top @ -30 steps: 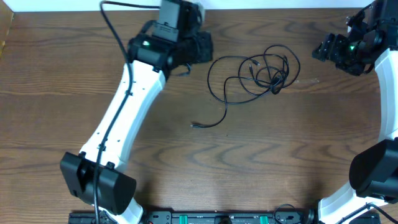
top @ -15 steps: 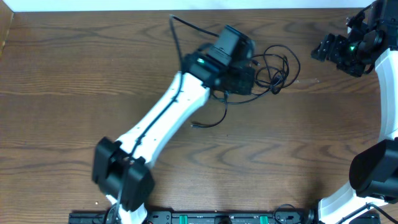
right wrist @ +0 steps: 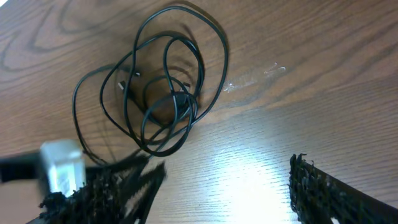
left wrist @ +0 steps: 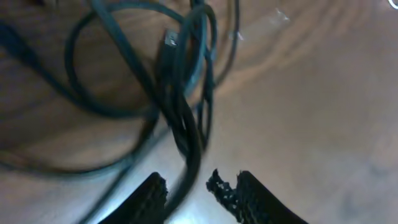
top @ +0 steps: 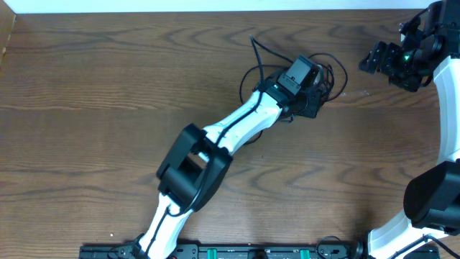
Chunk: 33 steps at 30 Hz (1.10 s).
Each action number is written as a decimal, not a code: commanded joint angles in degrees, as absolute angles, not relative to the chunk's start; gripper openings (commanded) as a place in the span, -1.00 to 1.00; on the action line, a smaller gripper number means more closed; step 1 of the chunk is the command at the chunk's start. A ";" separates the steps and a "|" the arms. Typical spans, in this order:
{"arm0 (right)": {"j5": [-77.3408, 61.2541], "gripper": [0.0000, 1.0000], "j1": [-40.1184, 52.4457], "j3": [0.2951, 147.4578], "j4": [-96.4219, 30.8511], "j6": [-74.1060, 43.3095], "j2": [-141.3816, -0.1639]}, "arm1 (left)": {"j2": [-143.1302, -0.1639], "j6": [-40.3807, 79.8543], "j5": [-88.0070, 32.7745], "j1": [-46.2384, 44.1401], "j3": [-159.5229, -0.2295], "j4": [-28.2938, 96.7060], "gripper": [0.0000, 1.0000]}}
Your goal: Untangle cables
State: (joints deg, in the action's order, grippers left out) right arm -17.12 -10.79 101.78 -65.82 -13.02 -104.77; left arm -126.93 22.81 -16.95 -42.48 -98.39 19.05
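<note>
Overhead, a loose tangle of thin black cables is lying on the wooden table, toward its far right part, near the back edge. Only black cords are showing; no white one is visible. The left gripper is hanging directly over the near side of the tangle, its arm lying diagonally across the table. In the left wrist view, which is blurred, the cables are crossing in several overlapping loops, with a small plug near the top, and one strand is running down between the fingertips. The jaws are standing narrowly apart, with a gap on either side of that strand, so nothing is being gripped. The right gripper is hovering well apart from the tangle, at the right edge, jaws wide and empty; its own view is looking down on the looped cables from a distance. Judging from this, the main risk is closing on more than one strand where the loops are crossing, which would be lifting the whole clump and tightening the knot rather than freeing a cord. With nothing pinning the tangle, any pull may simply be dragging it across the table. A thin cord could also be slipping out of the pads.
</note>
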 commanded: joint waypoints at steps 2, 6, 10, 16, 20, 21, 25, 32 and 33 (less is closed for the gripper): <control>-17.47 0.69 -10.55 101.45 -66.02 -12.99 -104.90 | -130.26 24.34 -14.04 -42.26 -97.93 12.91 -0.14; -17.47 0.69 -10.50 101.45 -66.28 -12.97 -104.90 | -132.25 24.32 -14.00 -42.24 -97.93 7.25 -0.01; -17.47 0.69 -10.46 101.45 -66.28 -12.78 -104.90 | -133.38 24.34 -10.59 -42.26 -97.93 4.97 0.00; -17.50 0.69 -10.39 101.45 -66.26 -12.78 -104.92 | -133.40 24.27 -7.75 -42.17 -97.93 5.50 -0.58; -17.56 0.69 -10.39 101.45 -66.26 -12.78 -104.90 | -130.74 24.27 -7.97 -42.13 -98.06 11.92 -0.85; -17.89 0.69 -10.39 101.45 -66.26 -12.78 -104.90 | -129.38 24.18 -8.27 -42.13 -98.10 14.00 -0.85; -21.76 0.69 -9.65 101.45 -66.15 -11.46 -104.92 | -122.69 23.99 -8.99 -42.13 -98.13 20.73 -0.85; -30.00 0.70 -5.98 101.45 -66.02 -6.48 -104.92 | -107.33 20.56 -17.39 -41.82 -98.13 28.64 -0.85; -31.48 0.70 -5.52 101.45 -65.95 -5.78 -104.92 | -106.17 20.34 -17.37 -41.80 -98.13 29.41 -0.85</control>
